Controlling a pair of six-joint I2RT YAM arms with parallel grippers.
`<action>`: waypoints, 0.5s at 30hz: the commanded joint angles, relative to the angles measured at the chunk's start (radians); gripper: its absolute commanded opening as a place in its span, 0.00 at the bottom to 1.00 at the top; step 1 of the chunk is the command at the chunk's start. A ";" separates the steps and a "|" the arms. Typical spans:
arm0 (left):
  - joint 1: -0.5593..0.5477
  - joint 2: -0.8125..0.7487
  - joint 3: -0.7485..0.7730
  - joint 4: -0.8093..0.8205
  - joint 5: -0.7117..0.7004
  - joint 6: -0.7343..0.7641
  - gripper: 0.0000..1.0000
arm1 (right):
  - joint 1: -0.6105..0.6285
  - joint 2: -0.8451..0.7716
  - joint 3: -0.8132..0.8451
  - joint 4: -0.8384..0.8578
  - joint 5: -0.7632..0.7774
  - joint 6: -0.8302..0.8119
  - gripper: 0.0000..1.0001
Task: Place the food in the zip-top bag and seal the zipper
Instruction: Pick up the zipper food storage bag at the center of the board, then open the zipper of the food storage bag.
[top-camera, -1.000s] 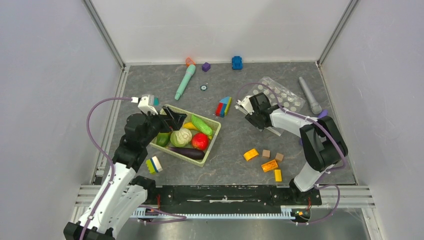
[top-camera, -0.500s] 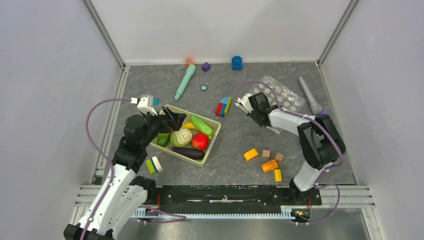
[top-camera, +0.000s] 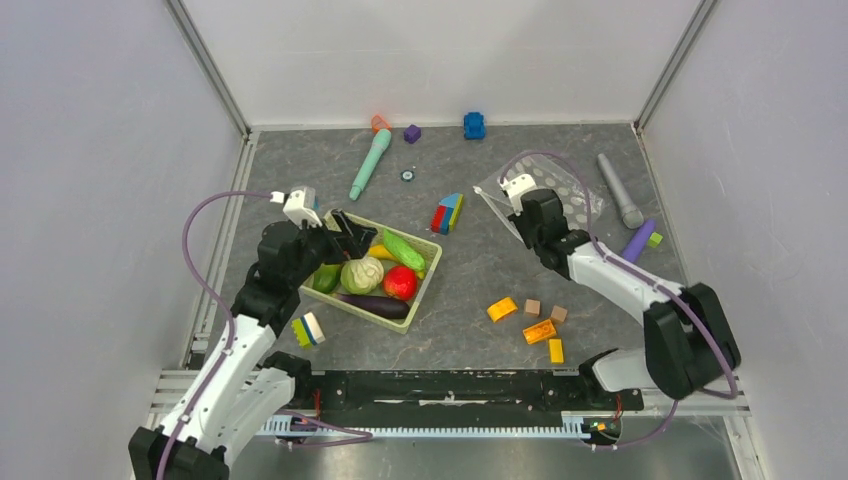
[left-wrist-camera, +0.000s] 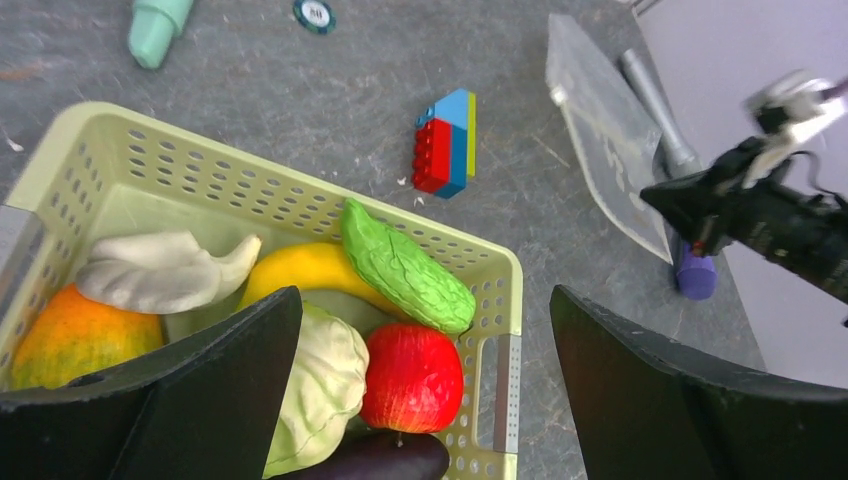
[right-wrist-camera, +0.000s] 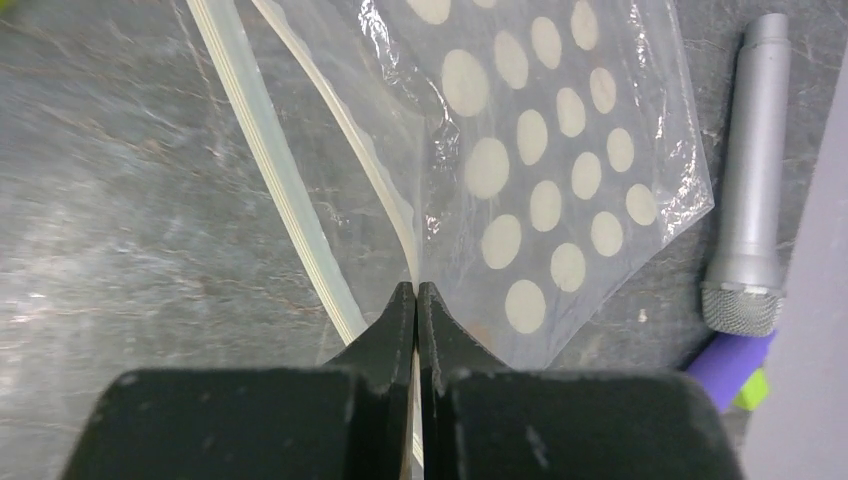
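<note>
The food lies in a pale green lattice basket (top-camera: 428, 268): cabbage (top-camera: 361, 274), tomato (top-camera: 400, 283), eggplant (top-camera: 372, 304), cucumber (top-camera: 402, 249), plus a mango (left-wrist-camera: 75, 335), a yellow piece (left-wrist-camera: 300, 270) and a white piece (left-wrist-camera: 165, 270). My left gripper (left-wrist-camera: 422, 295) hangs wide open just above the basket's back-left part, holding nothing. At the back right, the clear white-dotted zip-top bag (top-camera: 565, 190) lies with its left edge raised. My right gripper (right-wrist-camera: 416, 290) is shut on one film layer at the bag's mouth. The zipper (right-wrist-camera: 270, 150) runs just left of the fingertips.
A teal stick (top-camera: 369, 165) lies behind the basket, and a red-blue-yellow block stack (top-camera: 447, 213) sits between basket and bag. A grey microphone (top-camera: 620, 190) and a purple piece (top-camera: 637, 240) flank the bag's right. Orange, yellow and tan blocks (top-camera: 535, 320) sit front right; a striped block (top-camera: 308, 329) front left.
My right gripper has closed on the bag's edge and its arm has swung out to the right, pulling that edge up. My left arm shifted only slightly over the basket.
</note>
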 joint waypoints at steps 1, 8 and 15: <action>-0.064 0.083 0.080 0.030 0.020 -0.044 1.00 | 0.009 -0.130 -0.074 0.113 -0.107 0.185 0.00; -0.349 0.267 0.216 0.058 -0.139 -0.095 1.00 | 0.040 -0.261 -0.107 0.167 -0.220 0.290 0.00; -0.515 0.537 0.381 0.090 -0.249 -0.104 1.00 | 0.052 -0.348 -0.166 0.254 -0.385 0.410 0.00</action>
